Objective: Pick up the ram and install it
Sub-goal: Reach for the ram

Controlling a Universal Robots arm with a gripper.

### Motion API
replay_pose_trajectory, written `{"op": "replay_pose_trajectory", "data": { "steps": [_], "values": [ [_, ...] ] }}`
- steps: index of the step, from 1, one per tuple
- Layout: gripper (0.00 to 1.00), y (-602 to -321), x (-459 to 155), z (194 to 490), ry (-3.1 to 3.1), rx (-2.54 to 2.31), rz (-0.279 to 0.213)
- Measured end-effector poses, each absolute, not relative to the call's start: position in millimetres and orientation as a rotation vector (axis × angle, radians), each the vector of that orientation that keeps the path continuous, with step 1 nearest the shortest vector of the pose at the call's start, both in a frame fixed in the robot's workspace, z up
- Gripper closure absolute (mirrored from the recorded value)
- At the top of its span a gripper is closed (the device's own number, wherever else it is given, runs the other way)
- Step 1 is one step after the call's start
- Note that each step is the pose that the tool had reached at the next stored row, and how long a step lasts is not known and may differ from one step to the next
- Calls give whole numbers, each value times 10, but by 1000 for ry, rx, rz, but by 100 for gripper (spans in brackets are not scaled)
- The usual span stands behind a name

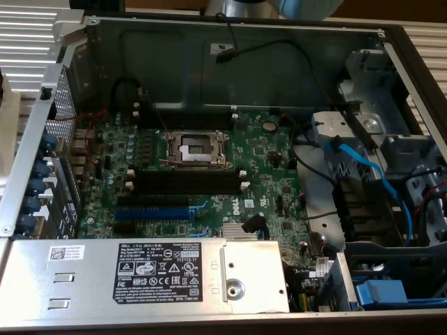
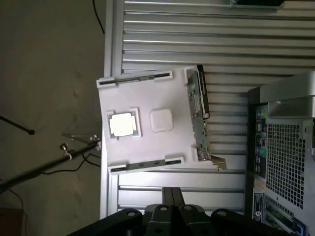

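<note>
**Ram in tray, jaws shut, empty**

The ram (image 2: 199, 115) is seated on edge along two opposite sides of the white tray (image 2: 142, 98). The jaws are pinched together, empty, well apart from it, with bare table (image 2: 147, 179) between. A skewed grasp could be snagged by the tray's end clips. Empty black slots (image 1: 185, 180) are found at six o'clock of the CPU socket (image 1: 195, 148).

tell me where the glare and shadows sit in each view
Exterior view: light falls evenly on the motherboard, the case's back wall is shadowed, the ribbed table glares white. Wrist view: the white tray and the chip on it are washed out, the ram along its edges looks dark, the floor is dim.
</note>
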State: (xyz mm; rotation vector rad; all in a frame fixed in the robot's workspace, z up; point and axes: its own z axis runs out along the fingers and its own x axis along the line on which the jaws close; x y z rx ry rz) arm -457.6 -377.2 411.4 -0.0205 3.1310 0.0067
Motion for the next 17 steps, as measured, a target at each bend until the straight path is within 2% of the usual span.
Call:
{"op": "replay_pose_trajectory", "data": {
  "steps": [11, 17],
  "values": [
    [90, -3644, -5066, 4052, 3131, -20, 7],
    [90, -3645, -5070, 4053, 3131, -19, 7]
  ]
}}
